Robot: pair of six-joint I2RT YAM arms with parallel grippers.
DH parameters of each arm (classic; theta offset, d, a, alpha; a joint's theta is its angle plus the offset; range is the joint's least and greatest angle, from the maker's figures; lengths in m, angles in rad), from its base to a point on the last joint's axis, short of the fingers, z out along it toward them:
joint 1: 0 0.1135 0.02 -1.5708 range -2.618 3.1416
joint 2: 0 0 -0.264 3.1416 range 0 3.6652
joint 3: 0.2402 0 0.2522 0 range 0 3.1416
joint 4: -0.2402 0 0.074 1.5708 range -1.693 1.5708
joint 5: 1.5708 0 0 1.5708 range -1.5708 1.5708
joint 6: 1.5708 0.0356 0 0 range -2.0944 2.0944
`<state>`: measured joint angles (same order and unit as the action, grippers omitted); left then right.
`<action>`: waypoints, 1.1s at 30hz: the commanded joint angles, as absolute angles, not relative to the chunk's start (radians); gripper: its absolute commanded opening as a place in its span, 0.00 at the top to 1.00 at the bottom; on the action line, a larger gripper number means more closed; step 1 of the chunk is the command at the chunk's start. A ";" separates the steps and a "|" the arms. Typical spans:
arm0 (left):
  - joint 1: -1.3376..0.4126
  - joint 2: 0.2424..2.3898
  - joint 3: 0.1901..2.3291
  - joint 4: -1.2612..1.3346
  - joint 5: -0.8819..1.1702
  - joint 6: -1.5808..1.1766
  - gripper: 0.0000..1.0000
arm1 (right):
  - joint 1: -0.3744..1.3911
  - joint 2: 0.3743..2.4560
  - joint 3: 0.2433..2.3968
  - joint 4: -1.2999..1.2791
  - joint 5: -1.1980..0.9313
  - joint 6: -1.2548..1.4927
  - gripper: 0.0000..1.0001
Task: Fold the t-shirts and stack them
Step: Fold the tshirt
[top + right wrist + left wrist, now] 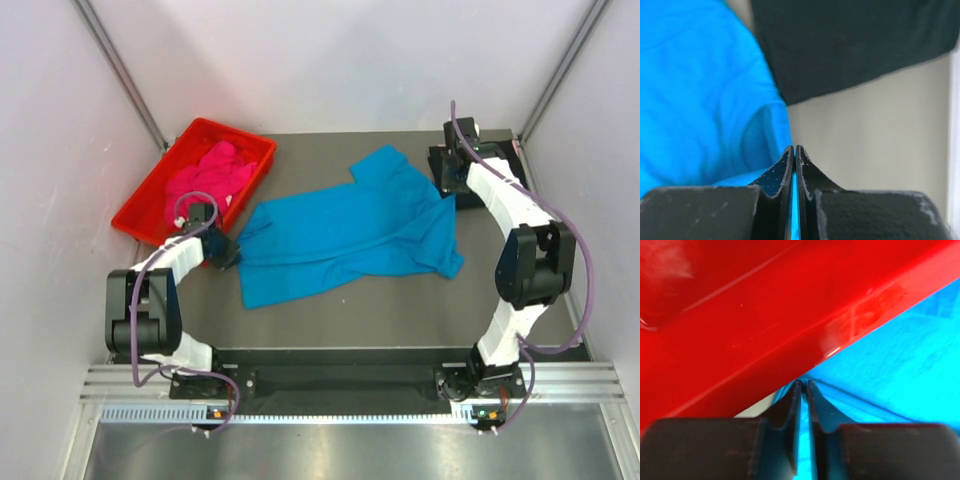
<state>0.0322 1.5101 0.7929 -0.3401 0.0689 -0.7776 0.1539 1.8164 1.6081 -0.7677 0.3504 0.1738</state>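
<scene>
A: Why is the turquoise t-shirt [350,235] lying spread across the desk [400,310]?
B: Probably for flattening. The right hand [793,148] is pinching its edge, fully closed. The left hand [804,383] is barely parted around cloth; whether it is gripping, I cannot tell.

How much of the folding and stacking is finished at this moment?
Done: perhaps the black t-shirt, lying flat at the far right; whether it is folded is unclear. In hand: the blue t-shirt lies spread out, the left hand and right hand closed on opposite edges. Left: fold it, fold the pink t-shirt crumpled in the red tray, stack all.
</scene>
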 commanded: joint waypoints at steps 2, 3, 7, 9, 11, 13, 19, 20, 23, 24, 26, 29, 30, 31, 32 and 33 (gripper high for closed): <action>0.025 1.483 0.850 -0.356 -0.035 -0.753 0.80 | 0.166 1.805 1.617 -0.660 0.215 0.143 0.99; 0.023 1.474 0.854 -0.365 -0.046 -0.755 0.78 | 0.167 1.816 1.620 -0.647 0.187 0.131 0.99; -0.029 1.402 0.903 -0.426 -0.106 -0.738 0.64 | 0.176 1.887 1.669 -0.623 0.069 0.087 0.97; -0.063 1.382 0.914 -0.462 -0.144 -0.715 0.62 | 0.186 1.914 1.703 -0.607 0.049 0.069 0.95; -0.110 1.355 0.899 -0.468 -0.155 -0.719 0.61 | 0.192 1.949 1.759 -0.624 0.020 0.054 0.94; -0.138 1.327 0.855 -0.460 -0.138 -0.727 0.61 | 0.198 1.977 1.811 -0.705 0.072 0.083 0.86; -0.160 1.250 0.741 -0.460 -0.077 -0.715 0.61 | 0.186 1.881 1.777 -0.868 0.210 0.267 0.46; -0.160 1.237 0.723 -0.460 -0.068 -0.729 0.61 | 0.180 1.832 1.744 -0.891 0.241 0.341 0.42; -0.160 1.190 0.661 -0.437 -0.009 -0.752 0.61 | 0.144 1.722 1.637 -0.965 0.232 0.476 0.37; -0.160 1.183 0.646 -0.434 -0.005 -0.753 0.61 | 0.124 1.688 1.593 -0.959 0.212 0.500 0.39; -0.160 1.167 0.634 -0.436 0.047 -0.759 0.61 | 0.109 1.579 1.441 -0.907 0.189 0.549 0.42; -0.160 1.161 0.600 -0.427 0.077 -0.772 0.61 | 0.074 1.476 1.259 -0.826 0.128 0.554 0.45; -0.160 1.158 0.577 -0.419 0.089 -0.775 0.61 | 0.060 1.462 1.221 -0.810 0.108 0.549 0.46; -0.160 1.158 0.568 -0.413 0.094 -0.776 0.61 | 0.054 1.451 1.186 -0.792 0.095 0.545 0.46; -0.160 1.158 0.558 -0.413 0.095 -0.781 0.61 | 0.051 1.437 1.131 -0.769 0.072 0.540 0.46; -0.160 1.155 0.542 -0.413 0.089 -0.784 0.60 | 0.051 1.433 1.105 -0.749 0.060 0.535 0.46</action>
